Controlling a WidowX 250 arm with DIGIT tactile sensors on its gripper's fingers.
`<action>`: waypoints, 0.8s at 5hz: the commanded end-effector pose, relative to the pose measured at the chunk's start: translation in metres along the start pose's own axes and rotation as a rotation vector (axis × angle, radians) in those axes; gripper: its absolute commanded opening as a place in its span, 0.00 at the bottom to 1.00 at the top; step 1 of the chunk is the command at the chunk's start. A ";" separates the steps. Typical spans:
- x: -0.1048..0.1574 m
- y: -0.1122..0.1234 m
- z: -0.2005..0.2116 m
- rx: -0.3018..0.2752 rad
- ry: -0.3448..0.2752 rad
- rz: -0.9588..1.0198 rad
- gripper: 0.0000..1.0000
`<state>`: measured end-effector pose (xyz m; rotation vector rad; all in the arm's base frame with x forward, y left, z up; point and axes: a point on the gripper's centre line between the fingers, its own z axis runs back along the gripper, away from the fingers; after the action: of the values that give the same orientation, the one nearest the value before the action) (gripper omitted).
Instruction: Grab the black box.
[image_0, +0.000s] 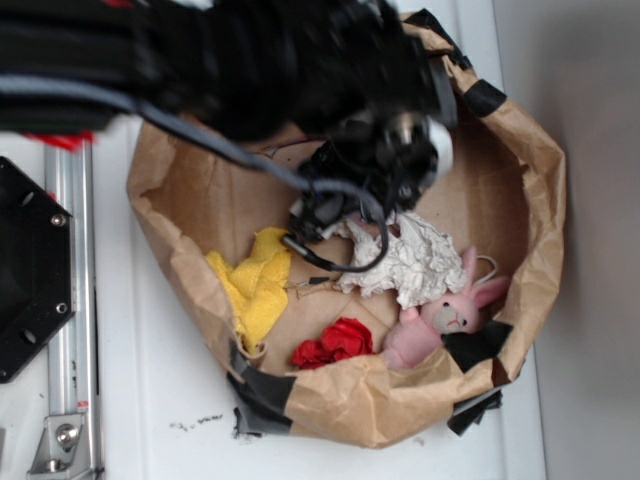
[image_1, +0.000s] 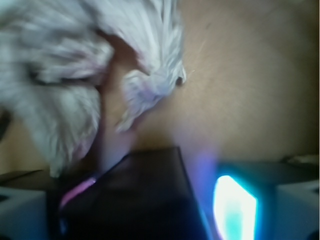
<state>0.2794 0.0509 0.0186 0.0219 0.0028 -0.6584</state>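
In the wrist view the glossy black box (image_1: 135, 200) fills the space between my two pale fingers at the bottom of the frame, tilted, with a pink highlight on its left edge. My gripper (image_1: 145, 220) looks shut on it; the right fingertip (image_1: 235, 210) glares bright cyan. In the exterior view my gripper (image_0: 330, 215) hangs blurred over the middle of the brown paper bin (image_0: 400, 400), and the box cannot be made out among the dark arm parts.
A white crumpled cloth (image_0: 405, 262) lies under the gripper and also shows in the wrist view (image_1: 60, 75). A yellow cloth (image_0: 255, 285), red cloth (image_0: 335, 342), pink bunny (image_0: 440, 320) and matte black fabric (image_0: 475, 345) lie along the bin's front. A metal rail (image_0: 70, 300) stands left.
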 end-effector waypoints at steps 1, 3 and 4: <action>0.008 -0.015 0.069 0.134 -0.100 0.135 0.00; -0.007 -0.029 0.172 0.044 -0.140 0.401 0.00; 0.000 -0.026 0.177 0.048 -0.103 0.483 0.00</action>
<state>0.2508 0.0394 0.1790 0.0183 -0.0667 -0.1827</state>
